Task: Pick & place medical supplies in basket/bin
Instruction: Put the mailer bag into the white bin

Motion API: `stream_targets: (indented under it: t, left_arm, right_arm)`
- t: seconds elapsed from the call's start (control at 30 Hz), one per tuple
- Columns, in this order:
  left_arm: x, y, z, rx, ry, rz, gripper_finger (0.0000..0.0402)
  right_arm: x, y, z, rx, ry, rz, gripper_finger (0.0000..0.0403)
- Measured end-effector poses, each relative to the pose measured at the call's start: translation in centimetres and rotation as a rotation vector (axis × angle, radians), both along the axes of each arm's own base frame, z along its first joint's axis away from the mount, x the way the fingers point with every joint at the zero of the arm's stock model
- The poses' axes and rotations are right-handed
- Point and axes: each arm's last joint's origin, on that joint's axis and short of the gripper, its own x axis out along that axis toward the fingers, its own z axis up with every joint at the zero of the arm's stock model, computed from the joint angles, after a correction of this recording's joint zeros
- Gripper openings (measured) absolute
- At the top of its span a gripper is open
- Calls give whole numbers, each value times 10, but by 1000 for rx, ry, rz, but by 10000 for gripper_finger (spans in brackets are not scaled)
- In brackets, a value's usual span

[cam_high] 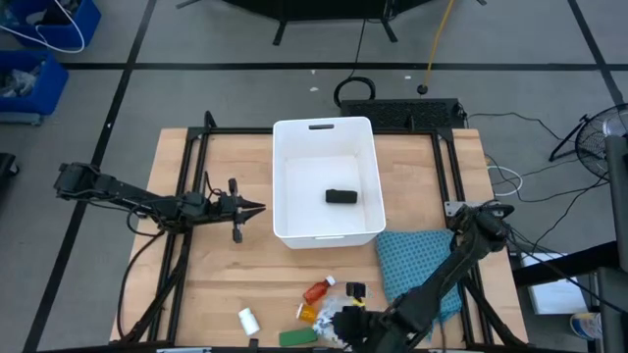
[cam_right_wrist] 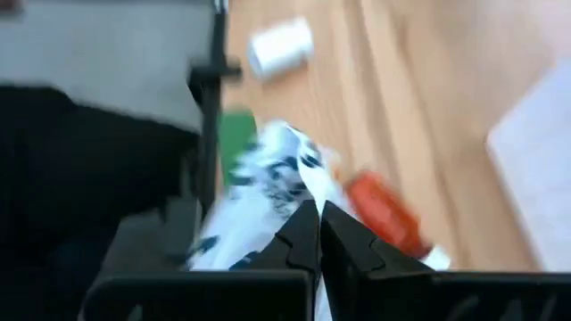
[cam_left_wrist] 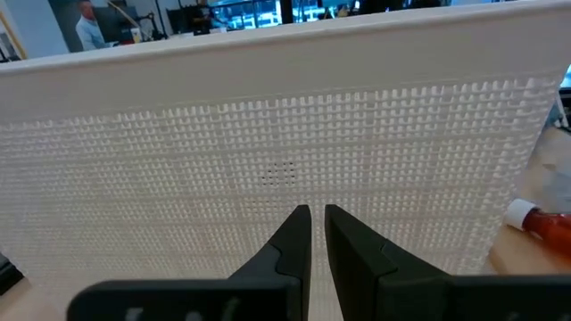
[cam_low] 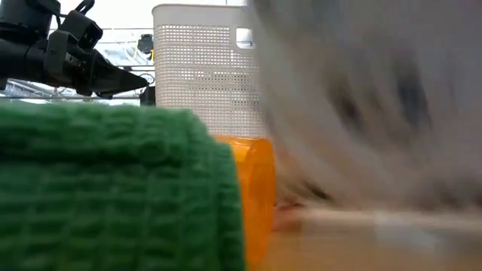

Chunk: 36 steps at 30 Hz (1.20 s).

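The white bin point(cam_high: 327, 181) stands mid-table with a black block point(cam_high: 340, 196) on its floor. Near the table's front edge lie a red bottle point(cam_high: 317, 291), an orange vial point(cam_high: 308, 313), a green flat bar point(cam_high: 297, 336) and a white little bottle point(cam_high: 247, 320). My right gripper point(cam_right_wrist: 319, 207) is over that group, shut on the white patterned packet point(cam_right_wrist: 268, 183). My left gripper point(cam_left_wrist: 318, 209) is slightly open, holds nothing and points level at the bin's left wall point(cam_left_wrist: 285, 169), a little short of it. My right gripper pinches the packet between its two fingers at one edge point(cam_right_wrist: 310, 189). It comes slanting down from the table's right side. The packet stretches away beyond the fingertips, over the green bar. In the low view it is a blurred pale mass point(cam_low: 361, 98) above the tabletop.
A teal waffle-weave cloth point(cam_high: 422, 270) lies at the front right, under my right arm. A small black and yellow part of my right gripper shows beside the red bottle. Bare wood shows to the left of the bin and in front of it.
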Motion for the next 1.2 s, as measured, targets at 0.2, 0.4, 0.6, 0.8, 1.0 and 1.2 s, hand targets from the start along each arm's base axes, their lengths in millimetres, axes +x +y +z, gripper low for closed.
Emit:
stream_targets:
  t: [0.2,0.4,0.6,0.8,1.0,1.2]
  left_arm:
    - [0,0,0,-29,-4,1,42]
    - [0,0,0,-42,-3,2,42]
    - [0,0,1,-22,-11,0,42]
    - [0,0,1,-16,-13,-1,42]
    - [0,0,2,92,-8,-7,42]
    - [0,0,3,201,-3,-12,42]
  right_arm:
    - [-16,-10,41,-116,-129,25,0]
    - [-35,-27,82,-232,-237,55,0]
    - [-51,-53,125,-373,-321,148,0]
    - [-76,-90,172,-533,-418,189,0]
    - [-82,-147,201,-596,-438,78,0]
    - [-56,-214,202,-585,-371,25,0]
